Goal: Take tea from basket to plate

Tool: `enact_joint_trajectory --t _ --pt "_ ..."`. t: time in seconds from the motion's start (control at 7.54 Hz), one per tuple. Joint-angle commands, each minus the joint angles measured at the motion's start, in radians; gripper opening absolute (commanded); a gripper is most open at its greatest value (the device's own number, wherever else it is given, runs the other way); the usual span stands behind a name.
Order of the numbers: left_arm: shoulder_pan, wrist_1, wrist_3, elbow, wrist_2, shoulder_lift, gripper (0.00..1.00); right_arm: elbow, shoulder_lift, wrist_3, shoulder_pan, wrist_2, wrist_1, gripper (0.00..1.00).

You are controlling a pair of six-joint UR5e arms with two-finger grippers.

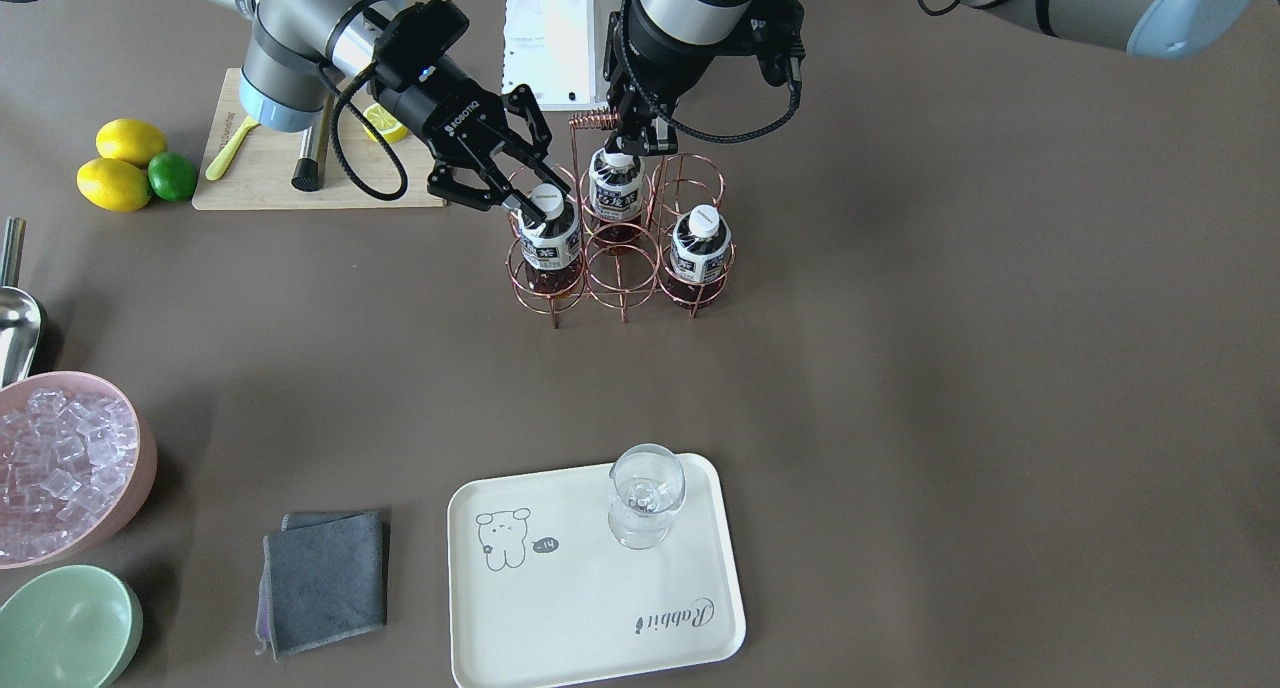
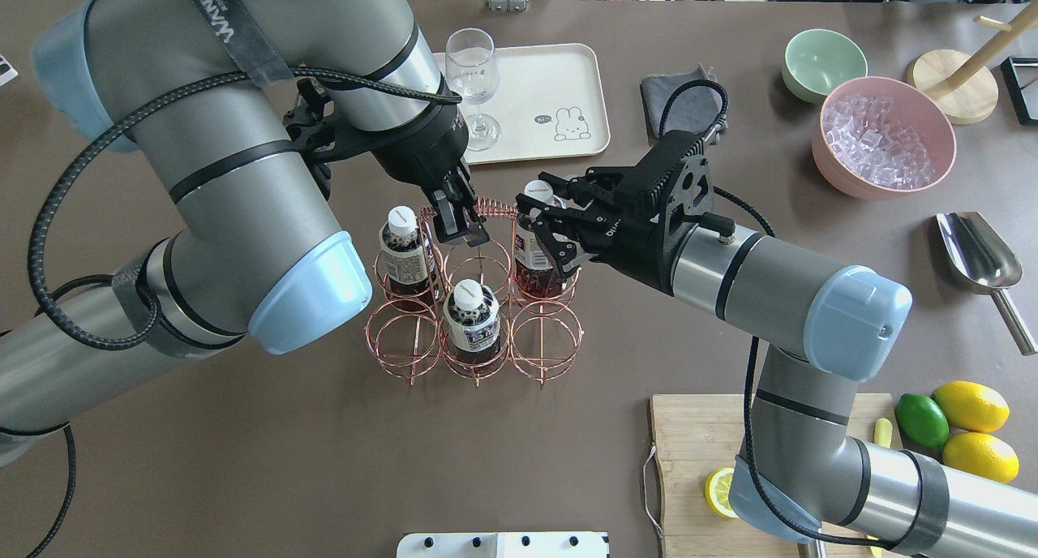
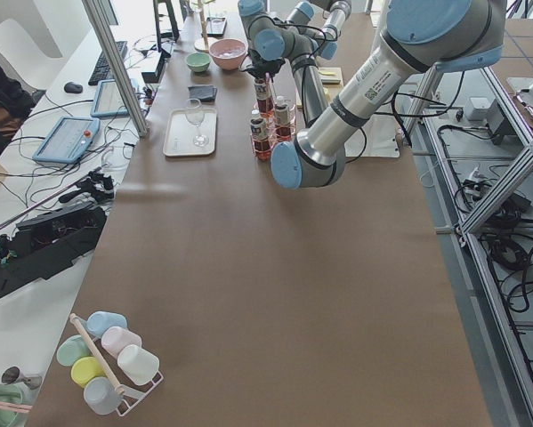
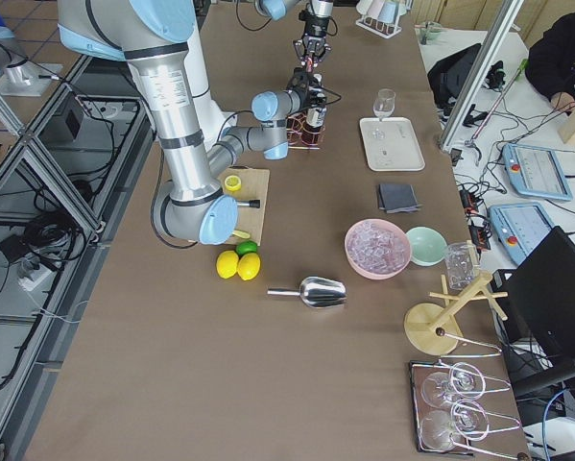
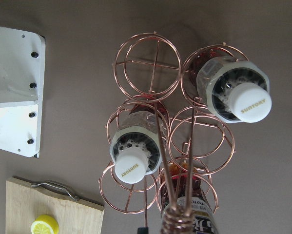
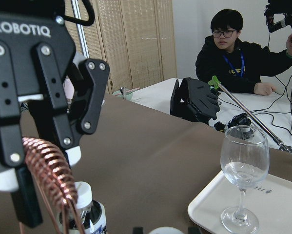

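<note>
Straddling tea (image 1: pixel 550 243), open right end effector (image 1: pixel 530 186)

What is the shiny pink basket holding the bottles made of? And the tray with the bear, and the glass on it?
The basket looks like thin metal wire with a shiny copper-pink finish that glints. The tray looks like matte cream plastic, though I can't be sure. The glass seems to be real clear glass: see-through, with bright reflections.

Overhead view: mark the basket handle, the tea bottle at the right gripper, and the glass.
basket handle (image 2: pixel 496 209), overhead view, on the copper coil.
tea bottle (image 2: pixel 537 191), overhead view, on its white cap.
glass (image 2: pixel 471 71), overhead view, on the bowl of the glass.
</note>
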Motion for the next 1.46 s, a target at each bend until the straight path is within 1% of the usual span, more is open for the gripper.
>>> enact_joint_trajectory --t 0.0,0.13,0.27,0.4,0.53,0.66,0.8,0.93,1.06,1.19,1.33 --pt "-0.002 0.000 0.000 0.000 0.000 -0.001 0.00 0.126 0.004 0.034 0.058 0.057 -0.157 0.00" --pt "0.000 0.000 0.000 0.000 0.001 -0.001 0.00 0.166 0.008 0.040 0.125 0.126 -0.228 0.00" --pt "0.000 0.000 0.000 0.000 0.001 -0.001 0.00 0.168 0.011 0.051 0.208 0.207 -0.246 0.00" --pt "-0.003 0.000 0.003 0.000 0.003 0.001 0.00 0.162 0.010 0.049 0.272 0.262 -0.247 0.00" --pt "-0.017 0.002 0.006 -0.009 0.003 0.014 0.00 0.141 0.007 0.042 0.334 0.307 -0.245 0.00" --pt "-0.047 0.003 0.012 -0.010 0.003 0.027 0.00 0.093 0.007 0.037 0.401 0.366 -0.241 0.00" --pt "-0.098 0.030 0.050 -0.033 0.000 0.056 0.00 0.040 0.019 0.026 0.449 0.419 -0.234 0.00" --pt "-0.173 0.163 0.163 -0.103 -0.002 0.074 0.00 -0.012 0.034 0.026 0.472 0.422 -0.233 0.00" --pt "-0.252 0.334 0.310 -0.148 -0.009 0.068 0.00 -0.104 0.069 0.026 0.491 0.422 -0.183 0.00" --pt "-0.297 0.421 0.418 -0.150 -0.011 0.068 0.00 -0.251 0.112 0.026 0.509 0.421 -0.058 0.00" --pt "-0.333 0.446 0.475 -0.142 -0.011 0.077 0.00 -0.394 0.170 0.029 0.526 0.416 0.045 0.00"
